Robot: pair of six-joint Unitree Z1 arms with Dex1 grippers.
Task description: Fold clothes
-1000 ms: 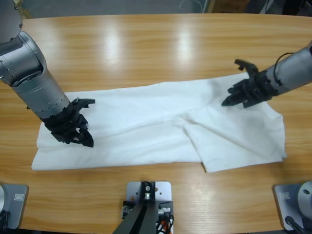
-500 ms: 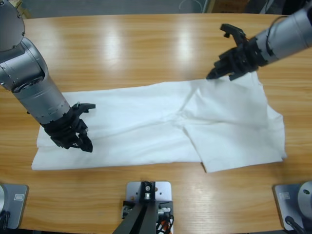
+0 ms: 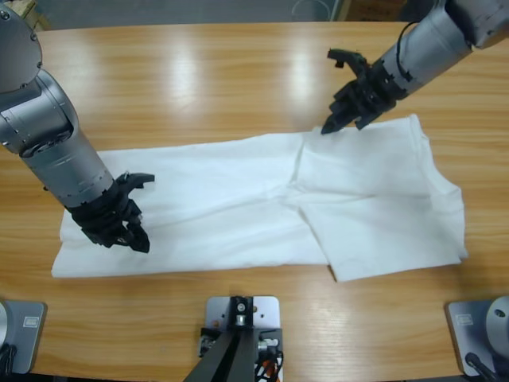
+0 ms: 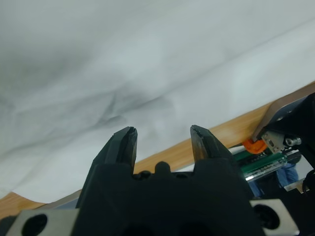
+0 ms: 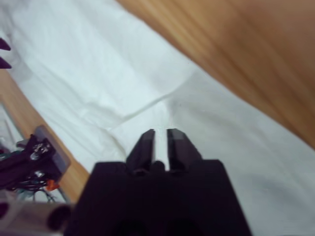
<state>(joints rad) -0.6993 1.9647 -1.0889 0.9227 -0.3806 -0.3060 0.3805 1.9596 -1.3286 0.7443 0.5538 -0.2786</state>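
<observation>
- The white T-shirt [image 3: 262, 199] lies spread lengthwise across the wooden desk [image 3: 238, 72], in the middle of it, reaching from the left side to the right.
- Its right part is folded over into a broad flap, with a crease running down from the far edge toward the middle of the cloth.
- My left arm comes in from the upper left corner of the high view, its silver forearm slanting down and to the right over the desk.
- My left hand [image 3: 119, 219] sits low over the left end of the T-shirt, near its near edge, pointing down at the cloth.
- In the left wrist view my left hand [image 4: 162, 140] has its jaws parted with a clear gap and nothing between them; rumpled white cloth fills the view beyond the tips, with a strip of desk edge past it.
- My right arm enters from the upper right corner and slopes down and to the left.
- My right hand [image 3: 350, 103] is at the far edge of the T-shirt, at the upper corner of the folded flap.
- In the right wrist view my right hand [image 5: 161, 142] has its jaws almost together, only a thin slit between them, and the tips meet a raised ridge of white cloth; I seem to be pinching the fabric there.
</observation>
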